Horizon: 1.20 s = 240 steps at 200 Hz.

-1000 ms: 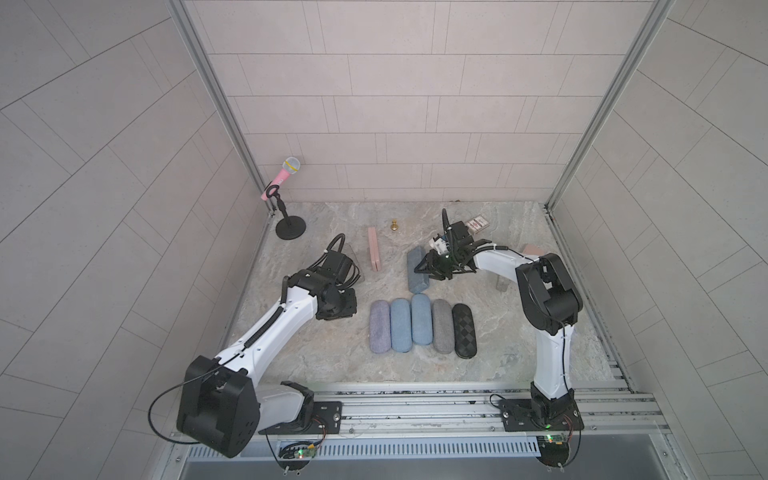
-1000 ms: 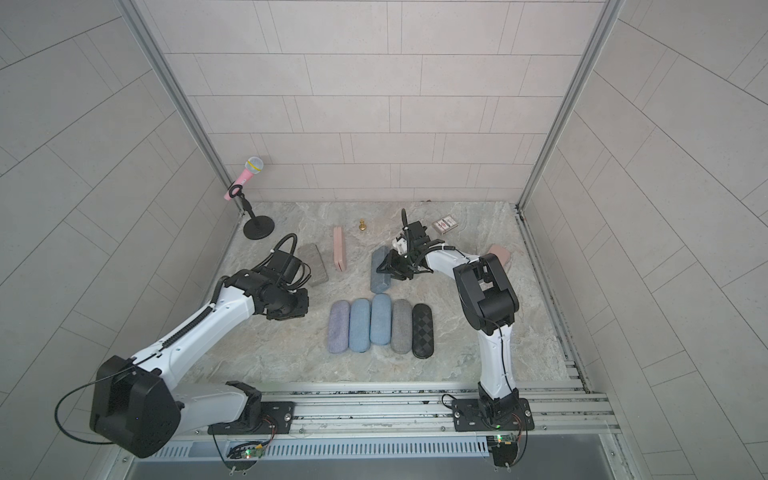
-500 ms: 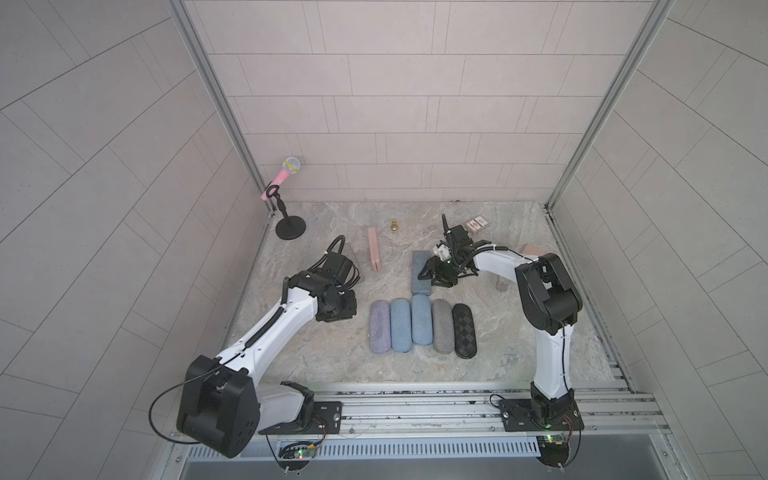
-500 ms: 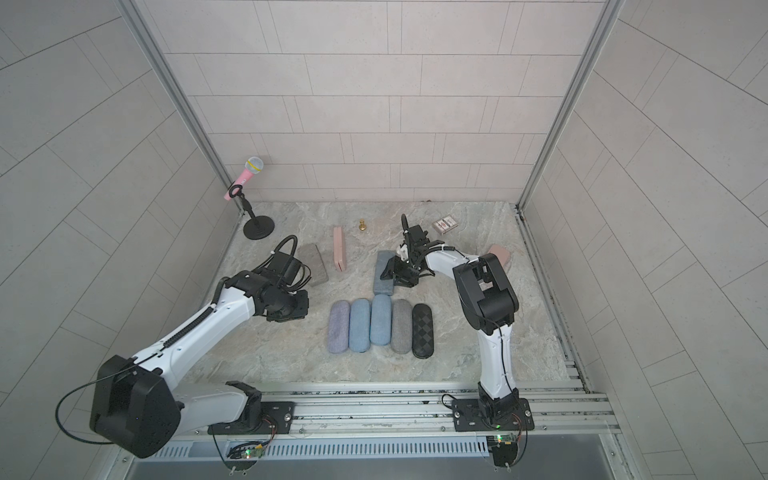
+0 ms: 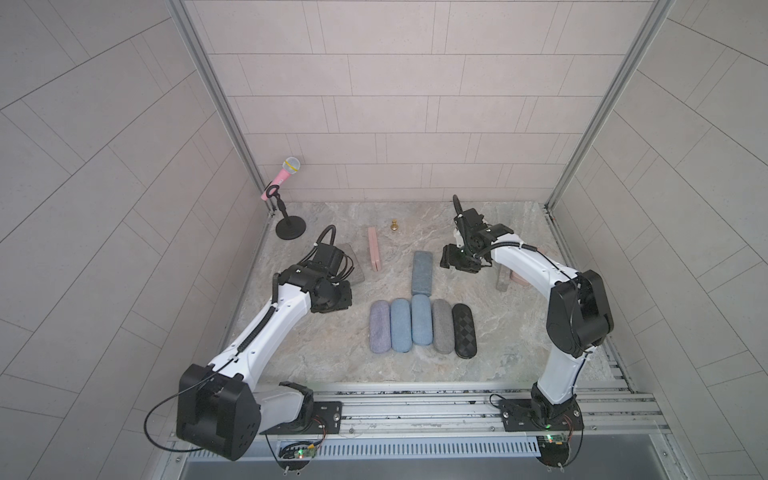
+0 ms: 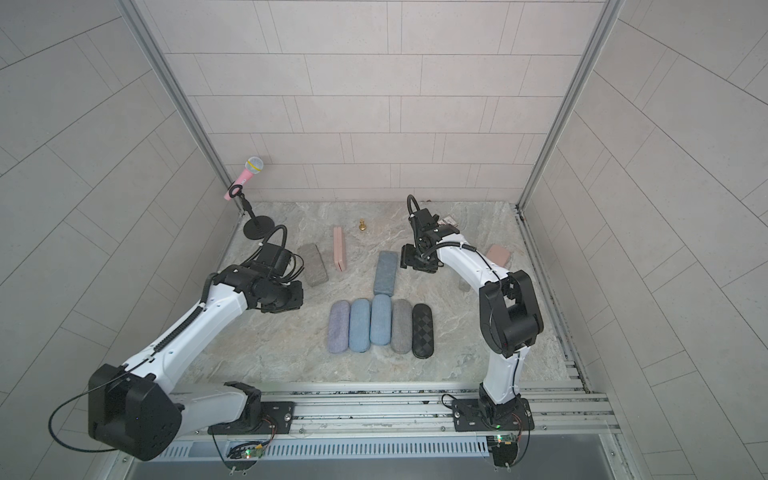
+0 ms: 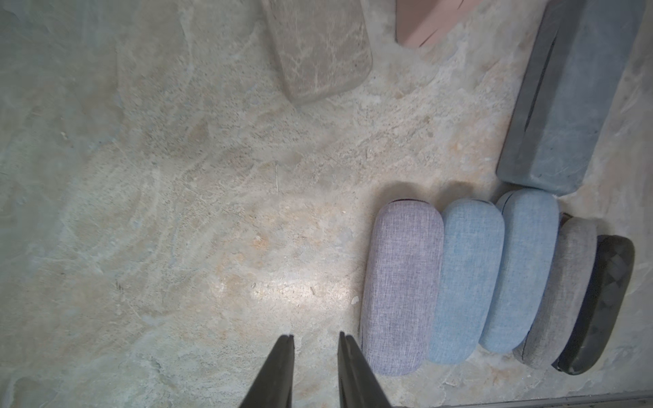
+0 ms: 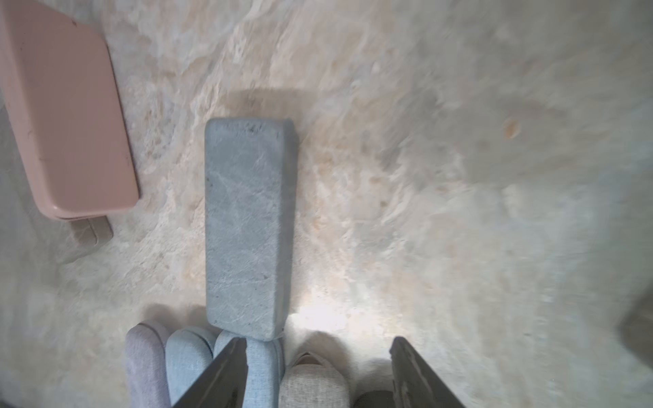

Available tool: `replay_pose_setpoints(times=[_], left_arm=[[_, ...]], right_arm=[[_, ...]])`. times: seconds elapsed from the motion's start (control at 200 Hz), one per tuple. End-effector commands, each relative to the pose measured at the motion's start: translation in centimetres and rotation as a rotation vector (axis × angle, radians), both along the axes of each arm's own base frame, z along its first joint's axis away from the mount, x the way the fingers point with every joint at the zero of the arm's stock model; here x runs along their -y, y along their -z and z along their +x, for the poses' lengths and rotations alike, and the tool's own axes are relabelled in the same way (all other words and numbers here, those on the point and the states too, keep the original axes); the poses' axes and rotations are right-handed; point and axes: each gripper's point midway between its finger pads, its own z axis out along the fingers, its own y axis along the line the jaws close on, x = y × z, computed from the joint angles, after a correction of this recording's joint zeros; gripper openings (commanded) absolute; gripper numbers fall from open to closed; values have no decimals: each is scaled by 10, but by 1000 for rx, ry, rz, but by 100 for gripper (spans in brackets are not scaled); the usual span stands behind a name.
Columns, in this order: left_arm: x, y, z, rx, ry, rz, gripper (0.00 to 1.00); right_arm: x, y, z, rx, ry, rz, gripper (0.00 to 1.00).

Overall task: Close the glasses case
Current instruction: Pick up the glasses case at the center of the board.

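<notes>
So the slate-blue rectangular glasses case (image 5: 422, 273) is lying flat around the middle of the marble-look counter (image 5: 332, 365), long side pointing toward the back edge. The lid looks down to me, and the left wrist view shows just a thin seam along its side (image 7: 572, 92).

The right gripper (image 8: 318, 341) hangs just beside the case, on the side toward the counter's right edge. Its claw is spread wide with nothing in it and isn't touching the case.

The left gripper (image 7: 315, 335) is well off toward the left edge. There's only a narrow gap between its fingers and it's empty, with bare counter under it.

Just in front of the case there's a snug row of five oval cases:
- lilac fabric case (image 5: 380, 327)
- two light-blue fabric cases (image 5: 400, 325)
- grey fabric case (image 5: 443, 326)
- black quilted case (image 5: 464, 330)

The task case's near end sits right at the far end of the middle blue one, though I can't tell if they actually touch.

There's also a pink toy microphone on a black stand (image 5: 286, 174) in the back left corner, and a slim pink case (image 5: 373, 248) nearby.
</notes>
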Motion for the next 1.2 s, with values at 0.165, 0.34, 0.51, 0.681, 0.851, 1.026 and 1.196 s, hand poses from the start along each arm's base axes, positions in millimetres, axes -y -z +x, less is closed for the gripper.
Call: replay_pose_setpoints(times=[0.165, 0.34, 0.51, 0.681, 0.851, 1.026, 1.196], left_arm=[[-9, 4, 4, -20, 25, -26, 28], [-10, 3, 8, -24, 21, -51, 28], [-13, -3, 6, -23, 31, -37, 27], [-16, -4, 3, -22, 29, -30, 27], [-15, 4, -1, -39, 17, -44, 28], [-16, 8, -4, -48, 9, -42, 28], [-16, 10, -4, -54, 8, -40, 27]], right_arm=[[99, -7, -3, -32, 184, -405, 69], [125, 4, 5, -70, 225, -448, 70], [145, 19, 8, -122, 247, -466, 70], [160, 36, 10, -164, 268, -467, 70], [170, 52, 13, -201, 269, -472, 70], [179, 63, 14, -226, 281, -462, 70], [176, 71, 17, -232, 265, -424, 60]])
